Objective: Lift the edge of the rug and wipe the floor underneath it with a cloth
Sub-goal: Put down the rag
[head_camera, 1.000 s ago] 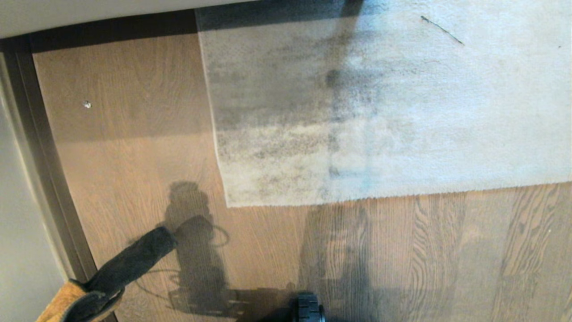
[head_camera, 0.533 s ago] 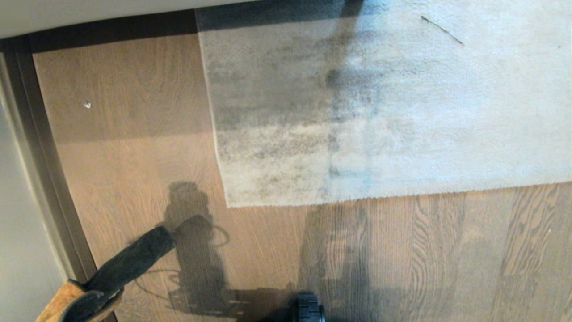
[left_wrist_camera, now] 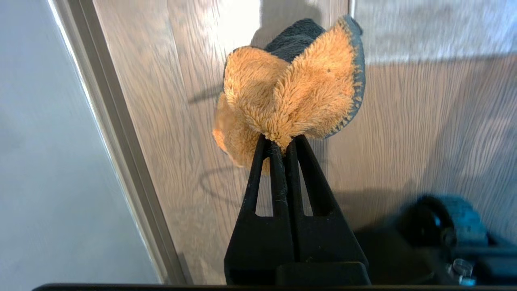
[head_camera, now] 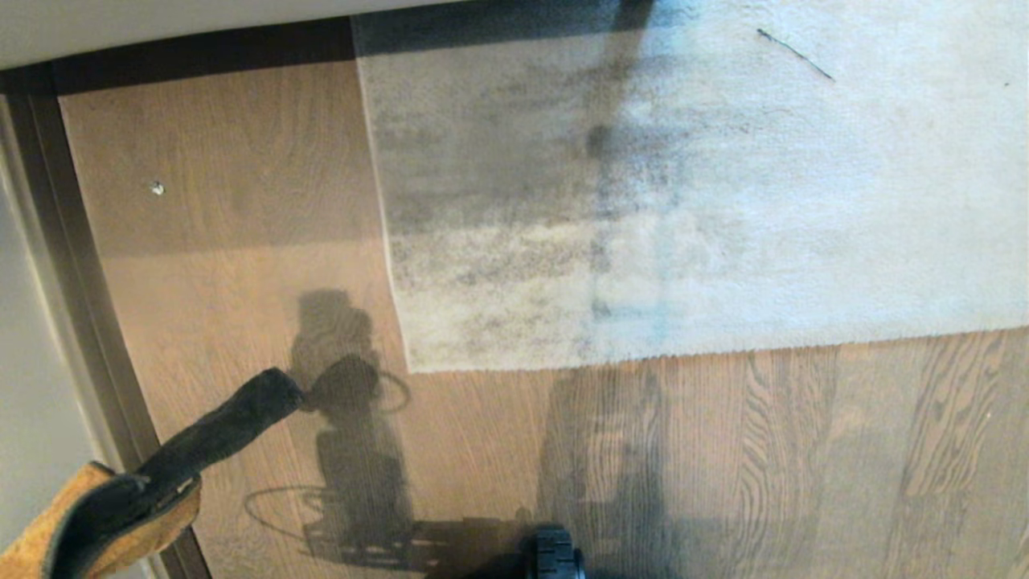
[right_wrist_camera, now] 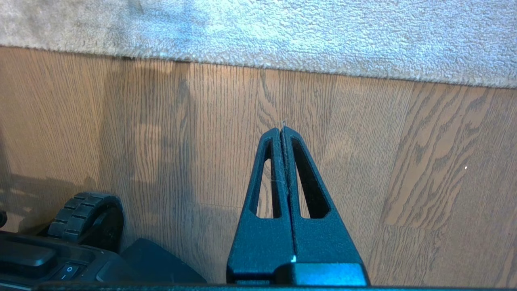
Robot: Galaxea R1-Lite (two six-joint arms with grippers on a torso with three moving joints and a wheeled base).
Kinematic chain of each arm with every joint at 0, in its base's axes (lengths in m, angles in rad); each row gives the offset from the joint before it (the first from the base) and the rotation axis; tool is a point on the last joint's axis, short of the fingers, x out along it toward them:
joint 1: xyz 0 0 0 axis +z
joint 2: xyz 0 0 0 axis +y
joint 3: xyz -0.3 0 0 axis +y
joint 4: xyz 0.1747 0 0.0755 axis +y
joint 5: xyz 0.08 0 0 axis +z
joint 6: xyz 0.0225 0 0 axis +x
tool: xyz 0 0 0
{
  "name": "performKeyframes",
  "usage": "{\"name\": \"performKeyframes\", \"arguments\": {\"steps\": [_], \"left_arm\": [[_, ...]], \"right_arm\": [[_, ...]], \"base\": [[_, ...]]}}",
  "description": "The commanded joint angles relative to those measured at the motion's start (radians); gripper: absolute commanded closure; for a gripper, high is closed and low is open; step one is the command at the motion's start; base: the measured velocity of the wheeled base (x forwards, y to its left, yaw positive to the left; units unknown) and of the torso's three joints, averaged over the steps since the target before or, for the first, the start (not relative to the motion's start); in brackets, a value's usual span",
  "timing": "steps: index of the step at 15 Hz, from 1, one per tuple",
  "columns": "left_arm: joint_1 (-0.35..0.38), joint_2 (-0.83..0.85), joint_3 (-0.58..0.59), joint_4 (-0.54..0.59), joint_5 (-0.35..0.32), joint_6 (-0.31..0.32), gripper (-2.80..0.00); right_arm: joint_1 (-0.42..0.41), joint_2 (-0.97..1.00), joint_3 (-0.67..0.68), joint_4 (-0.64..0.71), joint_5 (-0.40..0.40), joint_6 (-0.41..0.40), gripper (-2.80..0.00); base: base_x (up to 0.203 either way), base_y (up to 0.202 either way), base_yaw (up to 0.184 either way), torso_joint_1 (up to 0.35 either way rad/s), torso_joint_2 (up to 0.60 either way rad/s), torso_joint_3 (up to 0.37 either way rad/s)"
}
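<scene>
head view, looking down on the floor [head_camera: 241, 241], brown wood-grain planks. the rug [head_camera: 683, 185], grey and mottled, lies flat over the far right part of the floor; the rug edge [head_camera: 611, 358] runs straight along its near side to a square corner [head_camera: 410, 370], from which a second border runs away toward the dark skirting strip [head_camera: 201, 48] at the far wall. a second dark strip [head_camera: 80, 305] borders the floor on the left. a small pale speck [head_camera: 157, 188] lies on the bare planks left of the rug. the cloth [head_camera: 120, 498], mustard-orange with a black reverse, hangs at the near left corner of the floor, its black end reaching toward the rug corner but well apart from it.

left wrist view: the left gripper [left_wrist_camera: 282, 141] has its fingers pressed together, clamped on a pinched fold of the cloth [left_wrist_camera: 291, 93], which fans out beyond the tips above the planks.

right wrist view: the right gripper [right_wrist_camera: 281, 129] has its fingers together and empty, above bare floor [right_wrist_camera: 404, 161] near the rug edge [right_wrist_camera: 282, 64], not touching it. a black ribbed wheel [right_wrist_camera: 85, 214] of the base stands on the floor beside it.
</scene>
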Motion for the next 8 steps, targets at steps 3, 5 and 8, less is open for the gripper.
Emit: {"name": "performKeyframes", "arguments": {"steps": [3, 5, 8], "left_arm": [[0.002, 0.232, -0.034, -0.136, 0.016, 0.001, 0.0], [0.003, 0.325, -0.038, -0.228, 0.038, 0.001, 0.0], [0.004, 0.438, -0.038, -0.336, 0.054, 0.001, 0.0]], "right_arm": [[0.0, 0.001, 0.0, -0.001, 0.001, -0.001, 0.0], [0.001, 0.001, 0.0, -0.001, 0.001, -0.001, 0.0], [0.0, 0.001, 0.0, -0.001, 0.001, -0.001, 0.0]], "base": [[0.0, 0.0, 0.0, 0.0, 0.0, 0.0], [0.0, 0.0, 0.0, 0.0, 0.0, 0.0], [0.0, 0.0, 0.0, 0.0, 0.0, 0.0]]}}
